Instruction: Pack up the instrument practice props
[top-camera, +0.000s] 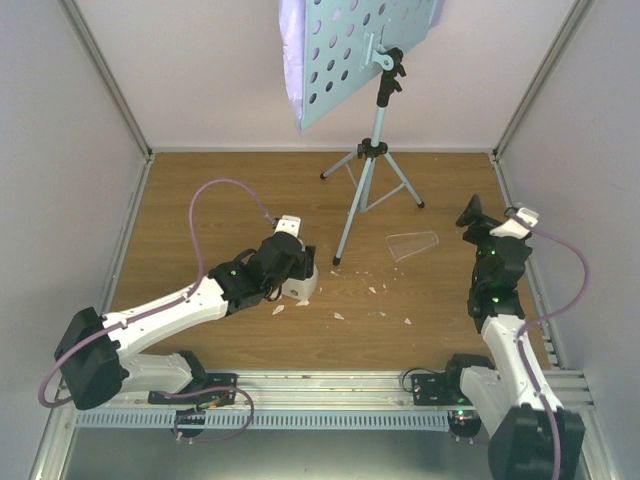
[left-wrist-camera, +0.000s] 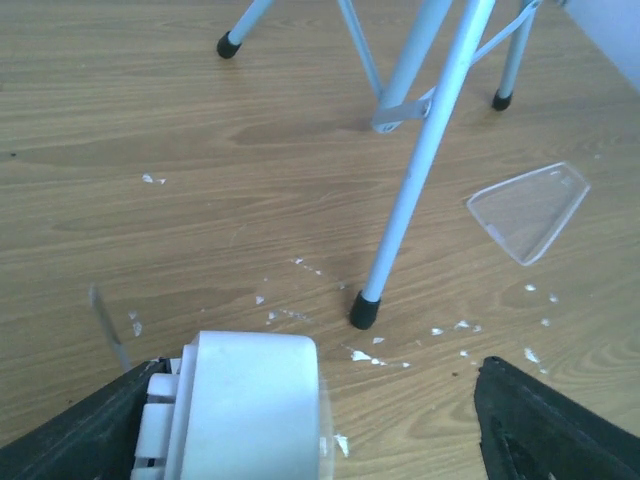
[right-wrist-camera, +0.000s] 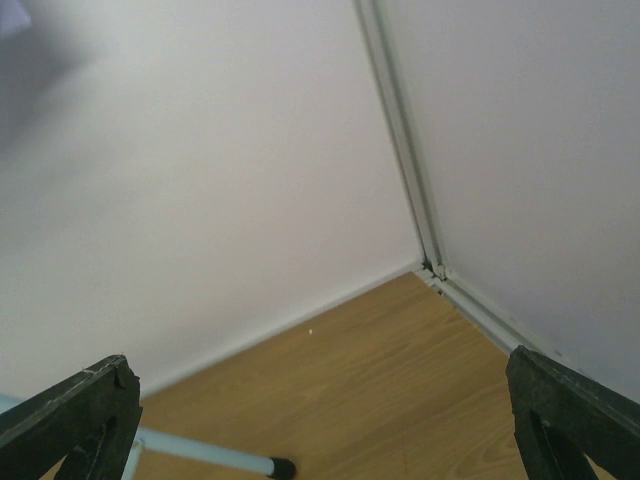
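Top view: I see the music stand (top-camera: 362, 190) upright at the back middle of the counter (top-camera: 190, 215), with the sheet pages (top-camera: 291, 60) on the far face of its desk. The metronome (top-camera: 304, 288) sits just left of the stand's nearest foot, with the left end effector (top-camera: 287, 268) down over it. A clear plastic piece (top-camera: 412, 245) lies just right of that foot, with white crumbs (top-camera: 340, 315) scattered in front of it. The right end effector (top-camera: 469, 214) is raised, well right of the stand.

Left wrist: fingers (left-wrist-camera: 70, 440) are spread wide. The metronome is between them, hard against the left one and well apart from the right, so nothing is clamped. The stand's foot is just beyond it.

Right wrist: fingers (right-wrist-camera: 575, 415) are spread wide with nothing between them, pointed at the wall corner. One stand leg shows at the bottom edge.
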